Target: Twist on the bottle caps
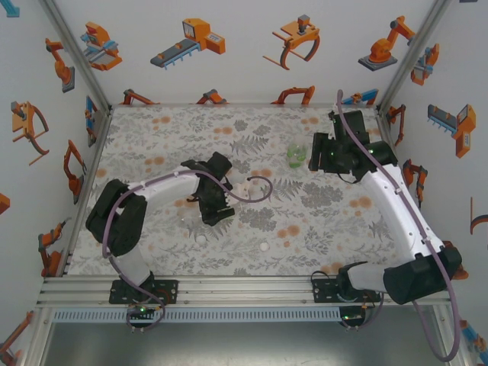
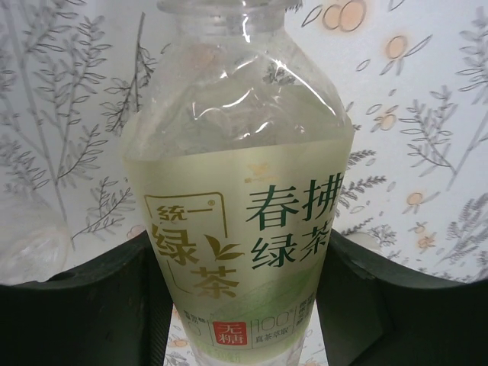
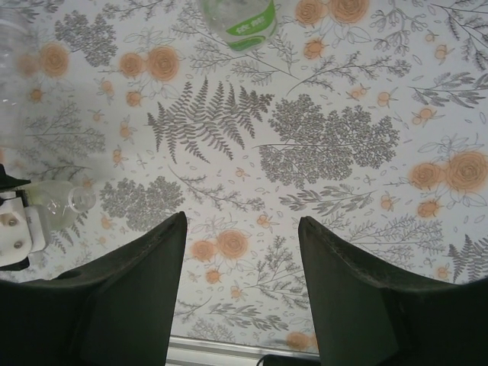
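Note:
The taller bottle [image 2: 236, 198], clear with a pale yellow-green label, lies on its side between my left gripper's [image 2: 242, 236] black fingers [image 2: 91, 305]. They press on both sides of its label. Its neck at the top edge of the left wrist view carries no cap. In the top view the left gripper [image 1: 219, 207] is at the mat's middle left. The squat green bottle [image 1: 296, 157] stands just left of my right gripper [image 1: 316, 158] and shows as a green-labelled bottle [image 3: 238, 19] ahead of it. The right gripper [image 3: 242, 221] is open over bare mat. Two white caps [image 1: 200, 239] [image 1: 263, 246] lie near the front.
The floral mat [image 1: 335, 229] covers the table inside white walls printed with orange robots. An aluminium rail [image 1: 244, 290] runs along the front edge by both arm bases. The left arm's purple cable [image 1: 259, 191] loops over the mat's middle.

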Robot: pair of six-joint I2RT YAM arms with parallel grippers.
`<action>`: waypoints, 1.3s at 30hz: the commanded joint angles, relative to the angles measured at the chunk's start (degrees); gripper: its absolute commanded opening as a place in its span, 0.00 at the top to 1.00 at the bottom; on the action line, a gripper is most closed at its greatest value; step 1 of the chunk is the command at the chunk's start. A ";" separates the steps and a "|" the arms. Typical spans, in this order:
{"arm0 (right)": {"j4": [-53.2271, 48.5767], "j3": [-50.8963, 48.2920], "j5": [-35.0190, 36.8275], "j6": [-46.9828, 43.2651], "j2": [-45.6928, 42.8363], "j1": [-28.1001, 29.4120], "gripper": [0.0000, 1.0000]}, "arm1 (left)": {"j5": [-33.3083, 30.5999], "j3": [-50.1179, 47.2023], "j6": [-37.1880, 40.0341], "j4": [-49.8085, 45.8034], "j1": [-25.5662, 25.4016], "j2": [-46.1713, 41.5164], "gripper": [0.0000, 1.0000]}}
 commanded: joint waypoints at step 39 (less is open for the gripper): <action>73.48 -2.70 -50.75 3.43 -5.07 26.07 0.18 | 36.82 -0.15 -48.95 50.78 1.01 -39.93 0.65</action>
